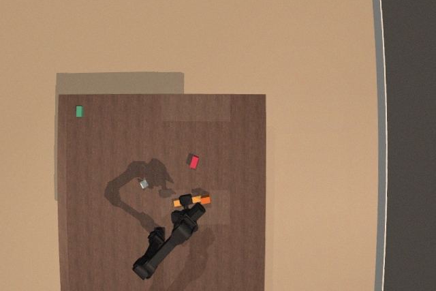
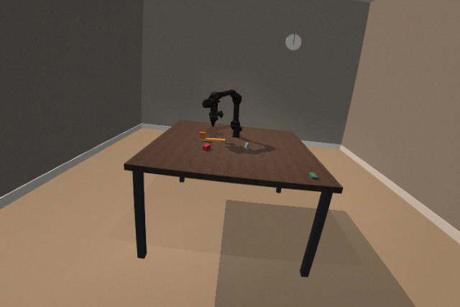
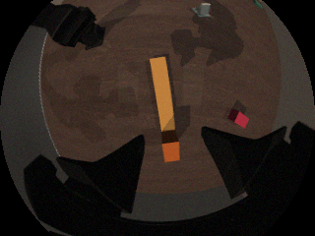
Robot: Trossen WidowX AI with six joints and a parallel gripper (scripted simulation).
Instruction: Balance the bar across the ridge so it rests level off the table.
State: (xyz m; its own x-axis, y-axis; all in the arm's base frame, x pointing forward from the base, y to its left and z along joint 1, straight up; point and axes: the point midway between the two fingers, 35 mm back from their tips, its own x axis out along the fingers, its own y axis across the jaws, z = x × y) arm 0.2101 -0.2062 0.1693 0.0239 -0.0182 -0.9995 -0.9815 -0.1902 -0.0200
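The yellow-orange bar (image 1: 176, 203) (image 2: 215, 139) (image 3: 162, 93) lies flat on the table, with an orange block (image 1: 205, 200) (image 2: 202, 135) (image 3: 171, 151) standing on one end. The small grey ridge (image 1: 144, 184) (image 2: 246, 145) (image 3: 205, 9) stands apart from it, to the left in the top view, with nothing on it. My gripper (image 1: 185, 200) (image 2: 213, 124) (image 3: 173, 135) is open and empty, pointing down above the bar. In the wrist view the fingertips frame the bar's block end from above, without touching it. The gripper hides part of the bar in the top view.
A red block (image 1: 194, 161) (image 2: 206, 147) (image 3: 241, 119) lies on the table (image 1: 116, 133) (image 2: 178, 162) beyond the bar. A green block (image 1: 79, 111) (image 2: 313, 175) lies near the table's far left corner in the top view. The arm's base (image 2: 236, 131) (image 3: 74, 27) stands on the table.
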